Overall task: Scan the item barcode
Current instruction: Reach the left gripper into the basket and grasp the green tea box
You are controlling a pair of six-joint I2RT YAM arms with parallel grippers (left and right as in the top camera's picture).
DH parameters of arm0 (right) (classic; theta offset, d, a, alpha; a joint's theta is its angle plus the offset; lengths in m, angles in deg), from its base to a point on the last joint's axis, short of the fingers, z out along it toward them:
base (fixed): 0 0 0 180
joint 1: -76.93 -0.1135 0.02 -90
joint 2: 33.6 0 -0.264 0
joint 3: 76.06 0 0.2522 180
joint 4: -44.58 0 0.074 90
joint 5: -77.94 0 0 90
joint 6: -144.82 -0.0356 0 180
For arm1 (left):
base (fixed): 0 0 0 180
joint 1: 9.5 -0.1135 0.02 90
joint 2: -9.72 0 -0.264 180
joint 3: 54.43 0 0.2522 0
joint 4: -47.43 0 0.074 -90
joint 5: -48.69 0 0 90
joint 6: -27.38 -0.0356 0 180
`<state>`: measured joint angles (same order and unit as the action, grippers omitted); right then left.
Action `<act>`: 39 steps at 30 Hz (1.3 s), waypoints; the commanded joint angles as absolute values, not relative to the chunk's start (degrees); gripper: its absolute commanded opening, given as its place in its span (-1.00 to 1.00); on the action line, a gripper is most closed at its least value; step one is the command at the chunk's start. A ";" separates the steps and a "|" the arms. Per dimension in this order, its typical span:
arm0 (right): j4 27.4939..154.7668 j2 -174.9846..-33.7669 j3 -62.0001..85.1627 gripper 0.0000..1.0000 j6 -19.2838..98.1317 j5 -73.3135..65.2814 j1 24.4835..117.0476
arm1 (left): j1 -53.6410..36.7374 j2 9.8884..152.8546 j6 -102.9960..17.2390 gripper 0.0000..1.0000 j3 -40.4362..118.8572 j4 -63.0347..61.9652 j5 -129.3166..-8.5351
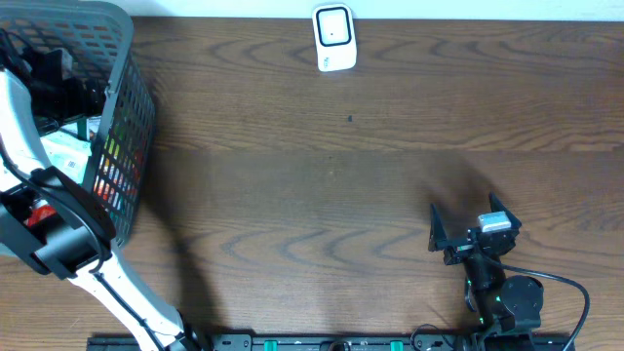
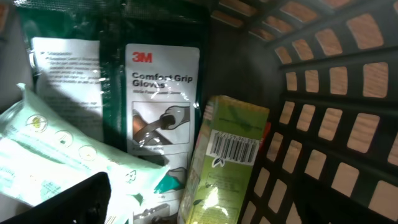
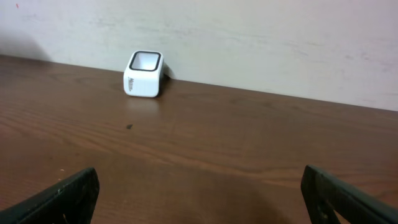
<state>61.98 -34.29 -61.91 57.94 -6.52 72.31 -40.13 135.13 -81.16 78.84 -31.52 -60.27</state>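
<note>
In the left wrist view I look into the grey basket point(image 2: 336, 112). A green box point(image 2: 227, 168) leans against its mesh wall, with its barcode point(image 2: 234, 148) facing the camera. Beside the box lie a 3M gloves pack point(image 2: 163, 93) and a pale green wipes pack point(image 2: 56, 158). My left gripper point(image 1: 54, 80) hangs open inside the basket above these items. Both of its fingers point(image 2: 71, 202) show, at the lower left and lower right. The white scanner point(image 1: 332, 37) stands at the table's far edge. My right gripper point(image 3: 202, 205) hovers open and holds nothing near the front right.
The basket point(image 1: 132, 107) fills the table's far left corner, and the white left arm point(image 1: 107, 268) reaches into it from the front. Bare brown wood lies between the scanner point(image 3: 144, 73) and the right gripper point(image 1: 466, 222). A pale wall rises behind the scanner.
</note>
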 commanded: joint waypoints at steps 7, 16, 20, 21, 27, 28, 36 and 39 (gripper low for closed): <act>62.22 -33.99 -61.98 0.99 57.22 -6.82 72.55 | -38.60 139.00 -82.49 0.74 76.06 -31.93 -60.99; 62.22 -33.99 -61.98 0.98 57.22 -6.82 72.55 | -38.41 139.00 -80.70 0.65 72.26 -30.86 -58.65; 62.22 -33.99 -61.98 0.99 57.22 -6.82 72.55 | -38.01 139.00 -79.24 0.60 70.05 -28.68 -58.65; 62.22 -33.99 -61.98 0.98 57.22 -6.82 72.55 | -37.95 139.00 -79.24 0.58 69.53 -28.37 -58.65; 62.22 -33.99 -61.98 0.98 57.22 -6.82 72.55 | -37.53 139.00 -79.24 0.19 67.43 -26.56 -58.70; 62.22 -33.99 -61.98 0.99 57.22 -6.82 72.55 | -37.53 138.98 -79.24 0.15 67.45 -26.56 -58.70; 62.22 -33.99 -61.98 0.98 57.22 -6.82 72.55 | -37.53 138.89 -76.79 -0.16 68.65 -26.58 -58.87; 62.22 -33.99 -61.98 0.98 57.22 -6.82 72.55 | -37.53 138.52 -76.09 -0.24 69.20 -26.58 -58.83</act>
